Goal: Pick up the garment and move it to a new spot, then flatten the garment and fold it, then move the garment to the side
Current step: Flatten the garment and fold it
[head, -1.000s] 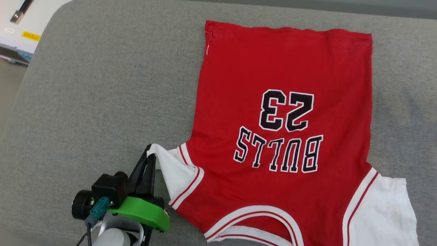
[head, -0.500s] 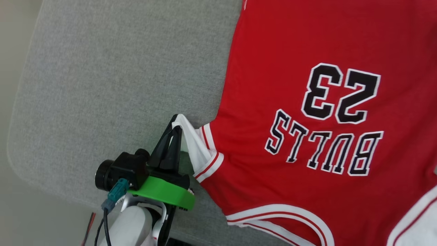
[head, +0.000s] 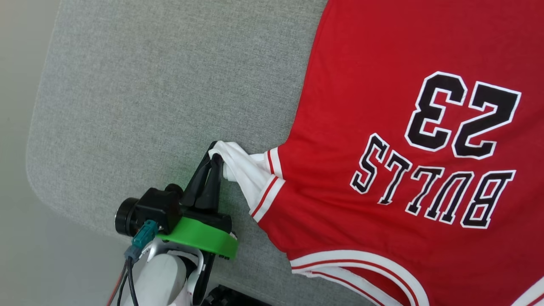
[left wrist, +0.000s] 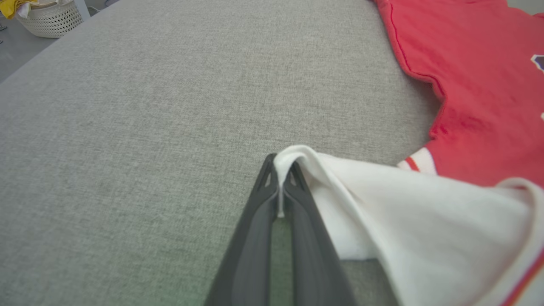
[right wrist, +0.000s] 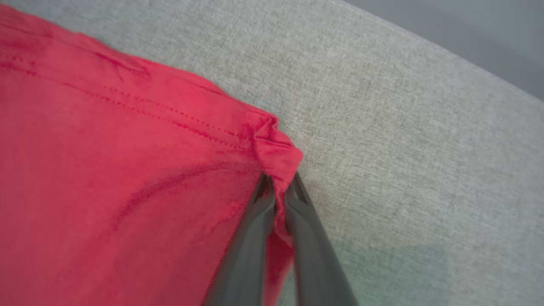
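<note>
A white basket stands beyond the grey surface. The left gripper pinches the garment by its white sleeve, and the right gripper pinches its red hem corner. The white sleeve is bunched tighter than before.

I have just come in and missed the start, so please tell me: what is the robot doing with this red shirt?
The robot is handling a red jersey that lies mostly flat, print side up, on a grey padded surface. Its left gripper is shut on the tip of the white sleeve, which is raised a little. Its right gripper pinches a hem corner of the red body. It seems ready to lift or pull the jersey.
</note>
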Robot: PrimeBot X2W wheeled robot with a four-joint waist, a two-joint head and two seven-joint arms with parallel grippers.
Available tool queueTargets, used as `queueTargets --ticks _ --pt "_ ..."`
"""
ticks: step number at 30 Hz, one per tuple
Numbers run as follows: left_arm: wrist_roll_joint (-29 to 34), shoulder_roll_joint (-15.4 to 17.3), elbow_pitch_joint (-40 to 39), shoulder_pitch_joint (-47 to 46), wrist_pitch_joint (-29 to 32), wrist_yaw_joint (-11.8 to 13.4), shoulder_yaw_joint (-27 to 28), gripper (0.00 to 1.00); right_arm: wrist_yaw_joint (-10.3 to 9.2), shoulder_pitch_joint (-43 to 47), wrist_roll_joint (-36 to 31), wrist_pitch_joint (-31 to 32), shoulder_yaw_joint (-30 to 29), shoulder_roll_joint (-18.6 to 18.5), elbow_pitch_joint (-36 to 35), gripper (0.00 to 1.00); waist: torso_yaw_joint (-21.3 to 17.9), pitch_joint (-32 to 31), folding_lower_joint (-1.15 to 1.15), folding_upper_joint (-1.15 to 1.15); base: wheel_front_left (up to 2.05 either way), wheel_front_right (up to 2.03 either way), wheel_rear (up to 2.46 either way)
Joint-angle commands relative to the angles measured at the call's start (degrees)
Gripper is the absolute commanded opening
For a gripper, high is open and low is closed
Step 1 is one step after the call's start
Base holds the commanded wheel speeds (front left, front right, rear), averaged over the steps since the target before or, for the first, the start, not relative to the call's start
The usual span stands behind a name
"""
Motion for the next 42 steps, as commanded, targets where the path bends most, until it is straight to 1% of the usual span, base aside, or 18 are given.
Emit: queueTargets --ticks 1,7,11,15,20,21,25,26,27,31,34,38,42 --pt "0.52 -0.48 0.23 0.67 -0.34 -0.25 0.62 0.00 -0.03 5.32 0.36 0.55 1.49 0.94 2.86 0.00 -1.48 -1.86 0.00 0.00 0.00 0.00 0.00" --pt "1.74 -0.66 1.02 2.48 -0.34 -0.62 1.88 0.00 -0.03 4.81 1.72 -5.89 1.95 0.35 1.15 0.00 -3.67 -7.34 0.00 0.00 0.00 0.00 0.00" --pt "2.27 -0.18 1.62 4.33 -0.34 -0.47 2.58 0.00 -0.03 6.62 4.58 -10.22 2.88 -1.59 -0.61 0.00 -5.40 -11.48 0.00 0.00 0.00 0.00 0.00" --pt "2.42 0.62 2.14 6.68 -0.34 0.06 3.32 0.00 -0.03 11.21 8.31 -14.09 3.60 -3.97 -3.32 0.00 -7.39 -15.76 0.00 0.00 0.00 0.00 0.00" --pt "2.15 1.65 2.13 9.81 -0.11 0.86 3.95 0.00 -0.03 21.36 12.01 -17.57 2.92 -6.96 -9.46 0.00 -9.88 -20.13 0.00 0.00 0.00 0.00 0.00" --pt "1.89 2.27 1.74 11.52 0.32 1.45 4.47 0.00 -0.03 28.68 13.43 -19.54 0.75 -8.24 -13.04 0.00 -11.32 -22.03 0.00 0.00 0.00 0.00 0.00" --pt "1.48 3.17 1.09 13.66 0.86 2.15 5.24 0.00 -0.03 40.13 13.78 -22.04 -3.62 -8.60 -16.83 0.00 -13.30 -24.18 0.00 0.00 0.00 0.00 0.00" --pt "1.35 3.57 0.76 14.56 1.14 2.45 5.52 0.00 -0.03 46.09 13.65 -22.90 -6.12 -7.84 -18.47 0.00 -14.15 -24.94 0.00 0.00 0.00 0.00 0.00" --pt "1.26 3.77 0.56 15.00 1.27 2.62 5.68 0.00 -0.03 49.34 13.47 -23.09 -7.38 -7.11 -19.40 0.00 -14.67 -25.29 0.00 0.00 0.00 0.00 0.00" --pt "1.06 4.36 -0.15 16.09 1.81 2.96 5.91 0.00 -0.03 60.15 12.56 -23.06 -11.47 -3.58 -22.27 0.00 -16.03 -26.06 0.00 0.00 0.00 0.00 0.00" --pt "0.90 4.70 -0.58 16.45 2.13 3.18 6.07 0.00 -0.03 67.28 11.76 -23.17 -13.83 -0.13 -23.09 0.00 -16.62 -26.19 0.00 0.00 0.00 0.00 0.00" --pt "0.77 5.06 -0.91 16.51 2.42 3.33 6.12 0.00 -0.03 74.09 11.13 -23.31 -14.66 4.64 -21.65 0.00 -16.97 -25.91 0.00 0.00 0.00 0.00 0.00" --pt "0.64 5.26 -0.99 16.24 2.60 3.37 6.00 0.00 -0.03 76.20 9.85 -24.75 -14.18 8.23 -18.28 0.00 -17.18 -25.47 0.00 0.00 0.00 0.00 0.00"
